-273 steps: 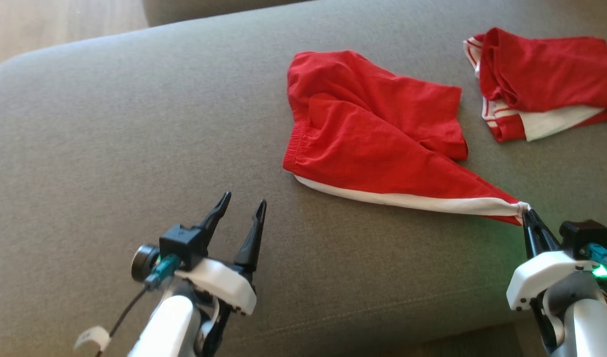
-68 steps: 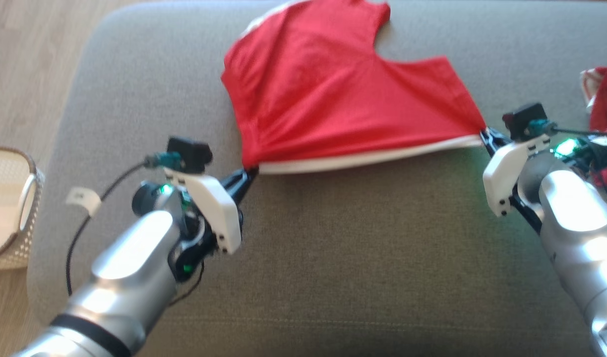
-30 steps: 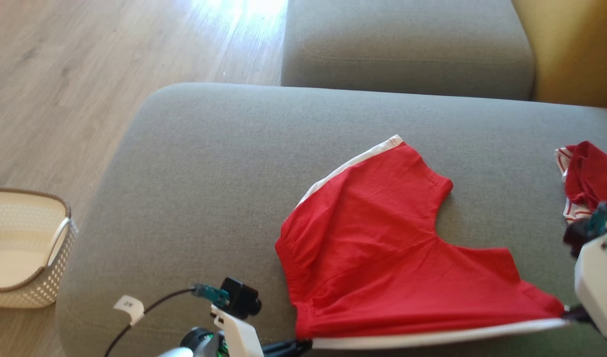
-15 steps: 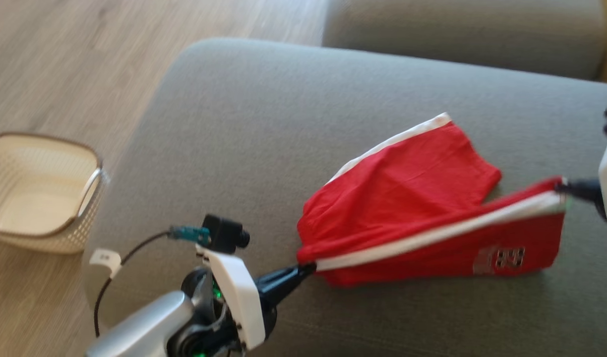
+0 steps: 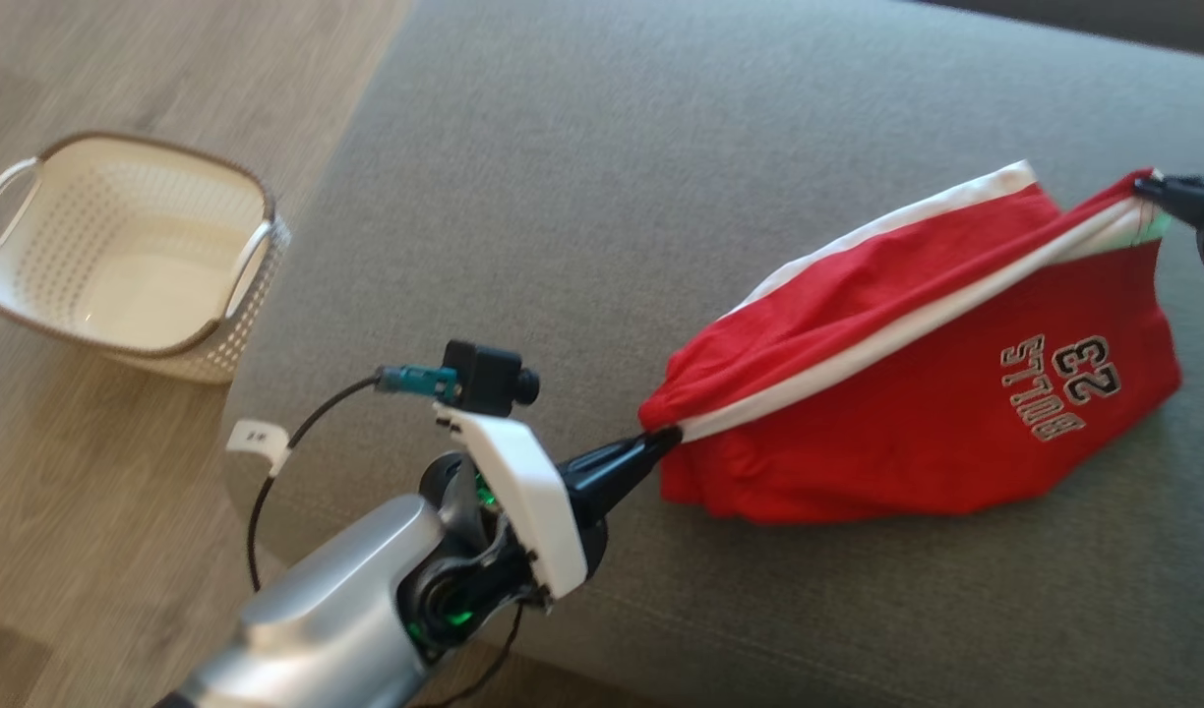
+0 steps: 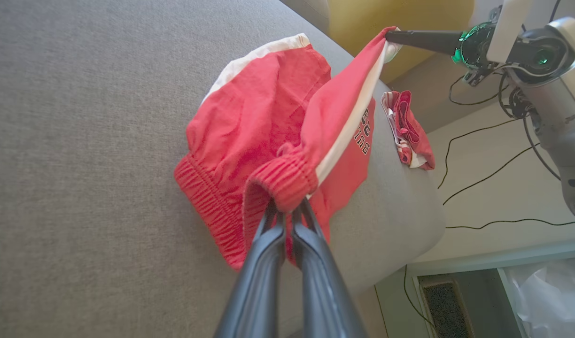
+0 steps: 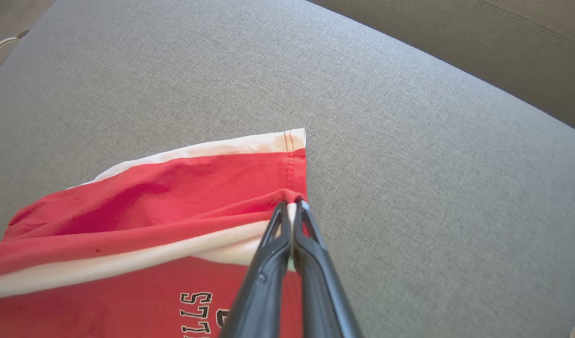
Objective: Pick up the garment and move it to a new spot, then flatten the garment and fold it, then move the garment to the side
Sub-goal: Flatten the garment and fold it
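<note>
On my head feed the grey sofa cushion (image 5: 661,147) carries a pair of red shorts (image 5: 858,452) on its right half. Their white-striped side is raised in a taut ridge running from near left to far right, while the panel printed BULLS 23 drapes down onto the fabric. Off the cushion's left edge I see a cream perforated basket (image 5: 150,149) with a brown rim standing on the wooden floor (image 5: 90,511), and on the left wrist feed black cables (image 6: 522,219) trail over pale floor beyond the cushion's end.

bright daylight, mild blur, wide-angle wrist distortion
</note>
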You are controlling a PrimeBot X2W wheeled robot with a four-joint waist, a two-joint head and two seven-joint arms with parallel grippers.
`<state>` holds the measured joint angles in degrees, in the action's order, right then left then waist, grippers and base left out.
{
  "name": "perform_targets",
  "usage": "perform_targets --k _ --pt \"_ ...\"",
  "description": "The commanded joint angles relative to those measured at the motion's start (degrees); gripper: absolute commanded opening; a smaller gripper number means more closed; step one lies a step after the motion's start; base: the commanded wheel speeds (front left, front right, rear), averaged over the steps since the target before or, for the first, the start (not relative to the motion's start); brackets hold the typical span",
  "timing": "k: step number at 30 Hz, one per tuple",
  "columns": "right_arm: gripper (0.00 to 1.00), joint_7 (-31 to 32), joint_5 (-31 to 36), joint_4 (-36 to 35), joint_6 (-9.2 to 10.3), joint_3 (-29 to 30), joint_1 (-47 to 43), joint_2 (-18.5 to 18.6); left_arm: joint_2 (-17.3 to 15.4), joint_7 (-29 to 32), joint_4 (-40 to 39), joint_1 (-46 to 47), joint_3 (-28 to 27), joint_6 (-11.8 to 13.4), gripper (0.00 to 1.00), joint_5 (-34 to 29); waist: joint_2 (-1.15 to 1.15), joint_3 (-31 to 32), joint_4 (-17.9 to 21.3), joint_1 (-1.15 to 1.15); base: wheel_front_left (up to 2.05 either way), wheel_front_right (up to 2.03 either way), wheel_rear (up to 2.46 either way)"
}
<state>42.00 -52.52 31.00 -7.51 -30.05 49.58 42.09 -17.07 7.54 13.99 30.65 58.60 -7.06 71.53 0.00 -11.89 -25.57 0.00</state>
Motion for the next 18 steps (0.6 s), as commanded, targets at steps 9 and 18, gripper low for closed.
perform_targets --k 9,18 --pt "0.0 -4.1 4.8 3.8 0.02 0.1 5.7 -1.8 2.8 -3.1 3.9 7.0 -0.5 -0.4 0.0 1.4 0.0 -5.9 -2.5 0.0 0.0 0.0 0.0" --pt "0.0 -7.8 7.1 6.1 0.02 -1.9 9.5 -3.4 4.2 -6.9 6.2 10.1 1.2 -0.4 0.0 3.9 0.0 -9.3 -2.9 0.0 0.0 0.0 0.0"
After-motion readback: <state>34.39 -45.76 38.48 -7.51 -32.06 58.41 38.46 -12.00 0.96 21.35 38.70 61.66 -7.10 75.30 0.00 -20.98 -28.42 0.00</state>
